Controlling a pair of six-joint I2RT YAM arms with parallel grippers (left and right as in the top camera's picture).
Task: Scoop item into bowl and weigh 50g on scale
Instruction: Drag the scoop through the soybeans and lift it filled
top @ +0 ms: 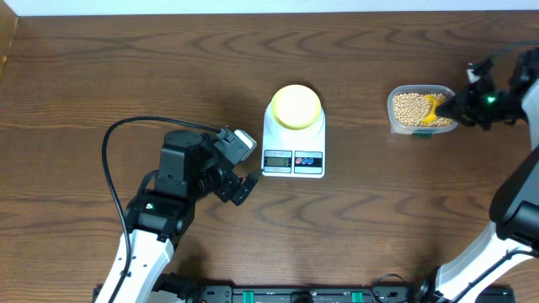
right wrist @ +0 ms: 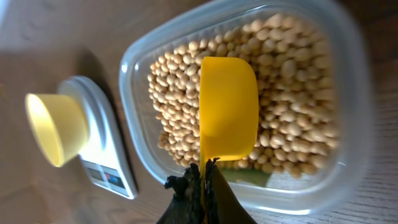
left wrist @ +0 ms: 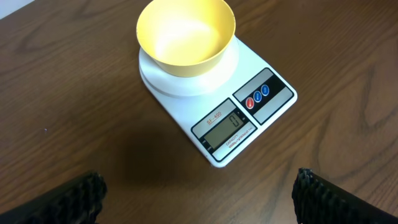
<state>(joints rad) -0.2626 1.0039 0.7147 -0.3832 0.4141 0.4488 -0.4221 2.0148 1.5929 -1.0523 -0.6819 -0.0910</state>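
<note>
Your right hand (right wrist: 204, 180) pinches the yellow plastic scoop (right wrist: 227, 106), empty over small tan beans (right wrist: 292, 106) in the clear plastic tub (right wrist: 134, 68) near the counter's (top: 168, 67) right edge. Your left hand (left wrist: 199, 199) hangs spread. You're at the scooping step: dig in, then carry level to the pale-yellow round bowl (top: 296, 106) on the white flat scale (top: 293, 164).

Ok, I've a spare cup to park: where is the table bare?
Bare: between scale and tub, the far strip behind both, and the near stretch before the tub. Crowded: scale's left front, by the open left gripper; tub's right side, where the right gripper holds the scoop.
</note>
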